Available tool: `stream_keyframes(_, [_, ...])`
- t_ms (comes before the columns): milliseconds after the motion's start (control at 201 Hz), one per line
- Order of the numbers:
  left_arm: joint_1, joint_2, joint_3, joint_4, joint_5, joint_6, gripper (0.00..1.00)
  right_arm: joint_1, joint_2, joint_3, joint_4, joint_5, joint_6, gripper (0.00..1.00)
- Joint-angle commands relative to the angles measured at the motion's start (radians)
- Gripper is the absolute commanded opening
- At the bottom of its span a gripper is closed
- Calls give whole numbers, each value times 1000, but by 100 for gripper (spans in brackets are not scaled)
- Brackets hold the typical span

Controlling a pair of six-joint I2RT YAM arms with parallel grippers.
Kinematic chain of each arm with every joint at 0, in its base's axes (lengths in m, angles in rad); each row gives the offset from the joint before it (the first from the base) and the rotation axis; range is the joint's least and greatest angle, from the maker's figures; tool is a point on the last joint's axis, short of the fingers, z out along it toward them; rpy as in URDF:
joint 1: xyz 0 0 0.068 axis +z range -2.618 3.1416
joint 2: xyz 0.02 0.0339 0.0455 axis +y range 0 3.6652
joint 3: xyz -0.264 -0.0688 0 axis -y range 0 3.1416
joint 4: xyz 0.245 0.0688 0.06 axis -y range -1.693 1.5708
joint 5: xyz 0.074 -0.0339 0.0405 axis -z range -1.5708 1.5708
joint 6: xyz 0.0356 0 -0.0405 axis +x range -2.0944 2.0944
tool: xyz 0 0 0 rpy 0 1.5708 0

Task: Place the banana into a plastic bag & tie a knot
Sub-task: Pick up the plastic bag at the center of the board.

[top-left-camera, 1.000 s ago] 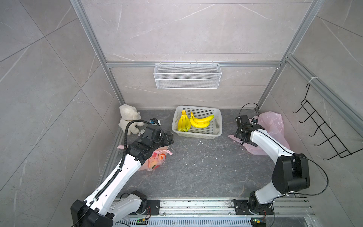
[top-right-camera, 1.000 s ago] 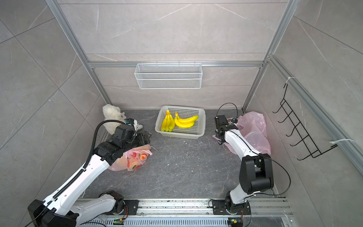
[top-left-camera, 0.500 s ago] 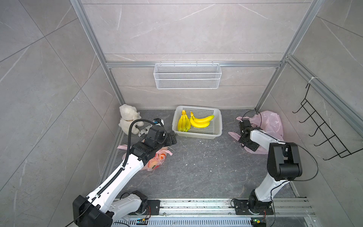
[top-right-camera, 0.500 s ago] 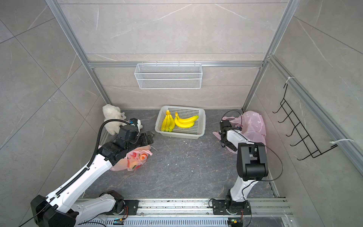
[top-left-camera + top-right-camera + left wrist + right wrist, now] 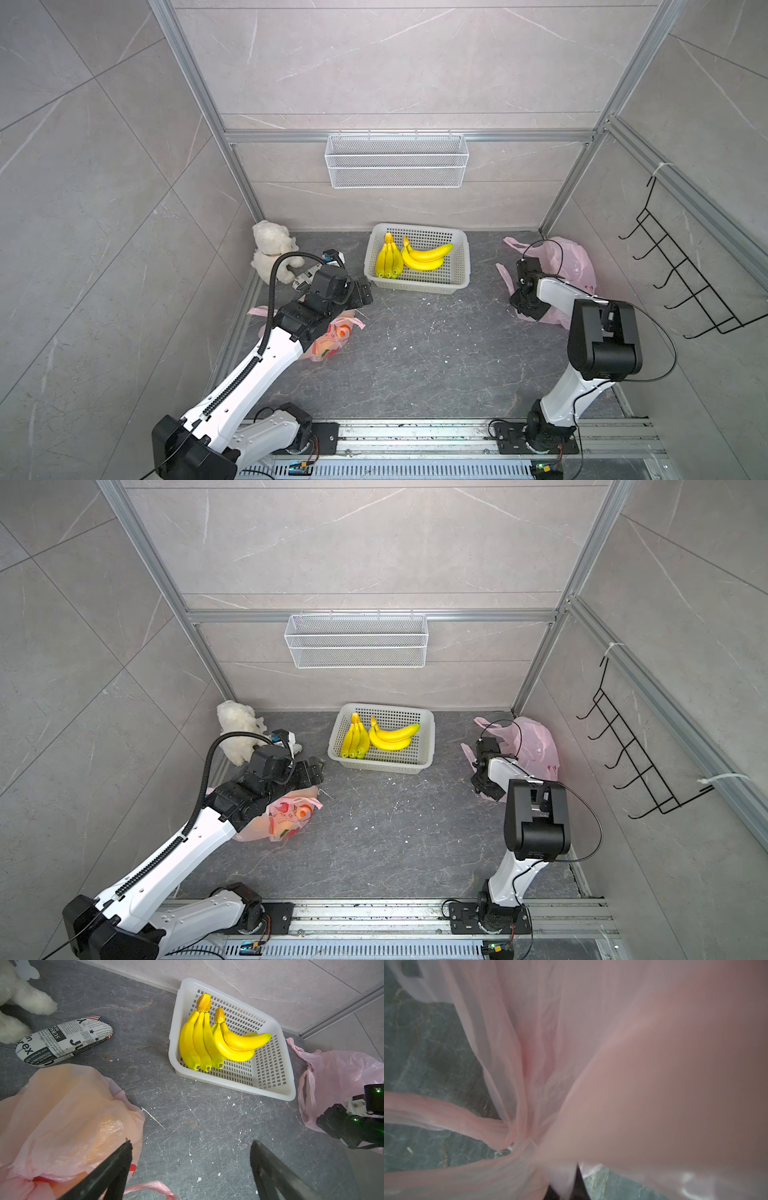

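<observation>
Where the pink bag (image 5: 571,259) is slumped by the right wall, its near edge is clamped in the right gripper (image 5: 525,306). The basket (image 5: 417,287) is set well apart, bananas (image 5: 420,259) inside. The left gripper (image 5: 191,1144) is held wide apart over floor.

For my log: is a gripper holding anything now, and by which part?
The right gripper pinches the pink bag by bunched film at its near edge. The left gripper holds nothing.
</observation>
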Motion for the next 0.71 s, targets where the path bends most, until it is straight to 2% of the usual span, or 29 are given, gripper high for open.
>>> stream_keyframes(0, [-3,-27,-6,28,-17,22,91,3,-72,-57,22,-8,-5,0])
stream_keyframes(239, [-11,36,41,42,60,50,89,79,-429,-191,62,-15,-116,0])
stream_keyframes(408, [-40,108,108,45,80,82,89,151,-692,-228,69,-136,-196,0])
stream_keyframes(577, [-68,176,174,63,133,51,90,248,-885,-238,109,-270,-176,0])
stream_keyframes(702, [-111,241,230,79,153,12,90,351,-964,-268,148,-294,-127,0])
